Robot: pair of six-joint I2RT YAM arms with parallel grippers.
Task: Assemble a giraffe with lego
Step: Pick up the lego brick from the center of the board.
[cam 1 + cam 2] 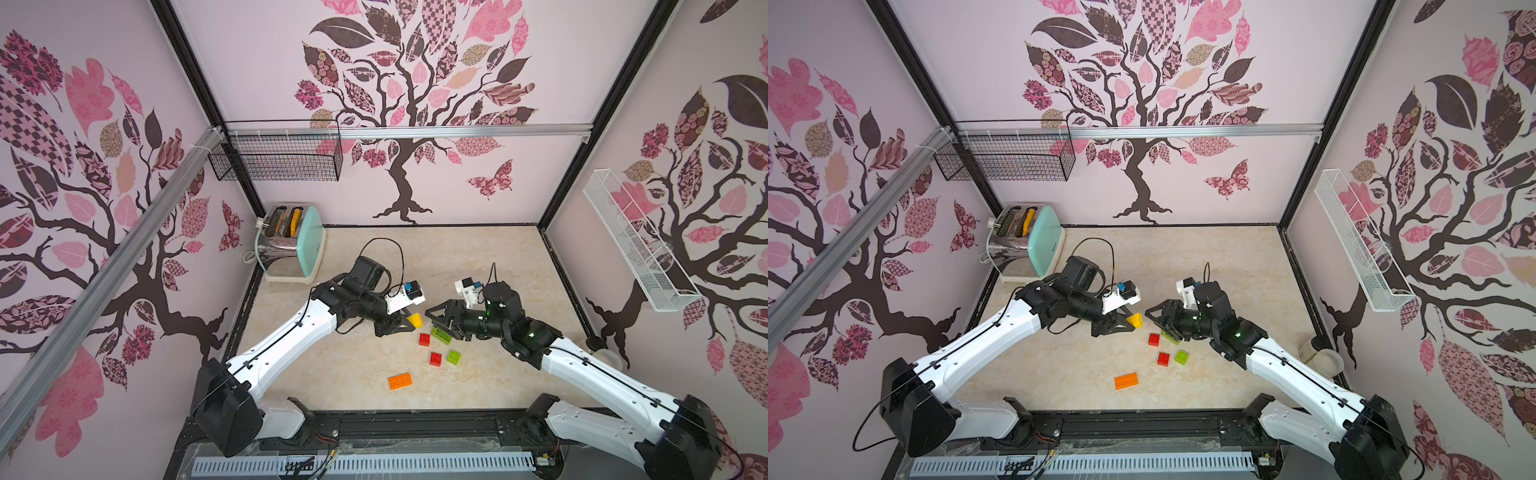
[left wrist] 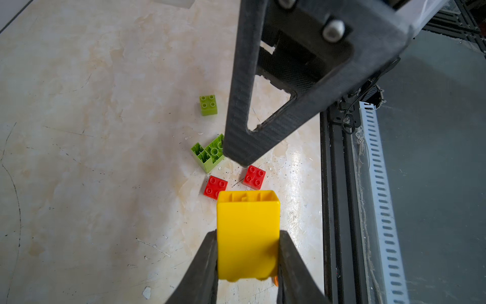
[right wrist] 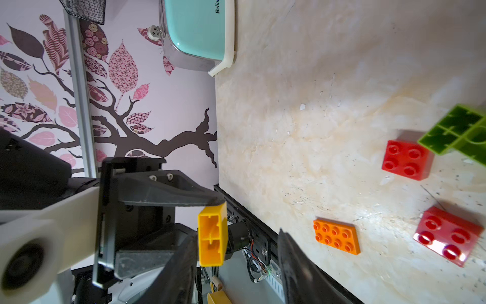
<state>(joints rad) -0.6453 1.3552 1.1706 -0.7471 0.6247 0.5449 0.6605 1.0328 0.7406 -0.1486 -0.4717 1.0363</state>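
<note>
The counter carried a mint-green toaster at its far left corner. The left end effector was raised over mid-counter, pinching the yellow brick by two opposite sides. The brick's hollow underside faced the right end effector, whose fingers stood spread just right of it, gripping nothing.

The orange brick lay nearest the front edge, studs up. A lime green piece of joined bricks lay tipped over beneath the right end effector; contact could not be determined. One red brick sat just left of that piece, and a second red brick sat nearer. A single lime green brick sat just right of the latter.
</note>
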